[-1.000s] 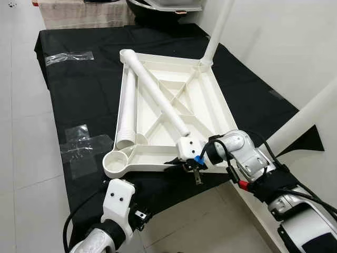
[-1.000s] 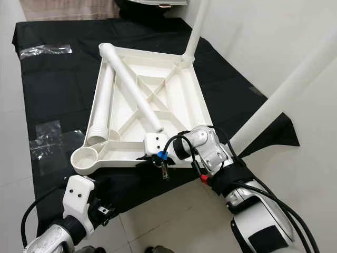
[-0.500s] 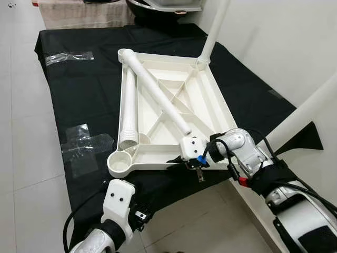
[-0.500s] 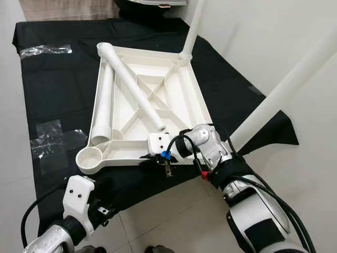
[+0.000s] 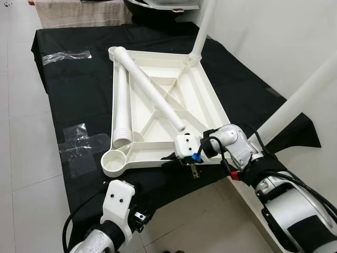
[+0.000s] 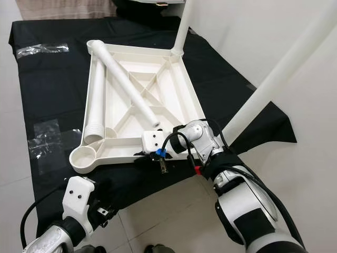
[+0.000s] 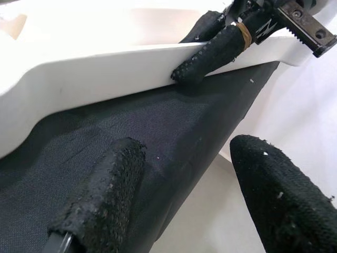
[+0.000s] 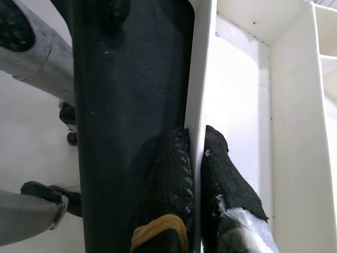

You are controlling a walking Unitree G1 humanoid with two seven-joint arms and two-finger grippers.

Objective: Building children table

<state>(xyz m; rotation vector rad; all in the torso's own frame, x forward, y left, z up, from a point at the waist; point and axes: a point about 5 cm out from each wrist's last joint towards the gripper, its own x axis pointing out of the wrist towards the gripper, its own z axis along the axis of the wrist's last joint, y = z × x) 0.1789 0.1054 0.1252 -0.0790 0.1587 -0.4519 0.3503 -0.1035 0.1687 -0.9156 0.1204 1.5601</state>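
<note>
Right tool (image 8: 195, 158) pinched the tabletop (image 5: 205, 105) near rim, upside down on black cloth (image 5: 79, 95); left tool (image 7: 179, 195) open, near. Thin-rim grip could slip, loose legs (image 5: 150, 89) roll.

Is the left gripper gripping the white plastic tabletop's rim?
No, the left gripper hangs open over black cloth, apart from the white plastic tabletop.

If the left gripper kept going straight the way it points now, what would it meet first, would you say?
Most likely the white rim of the upturned tabletop, just ahead of the open left gripper over the black cloth. The right gripper already pinches that rim further along. Depth is hard to judge.
</note>
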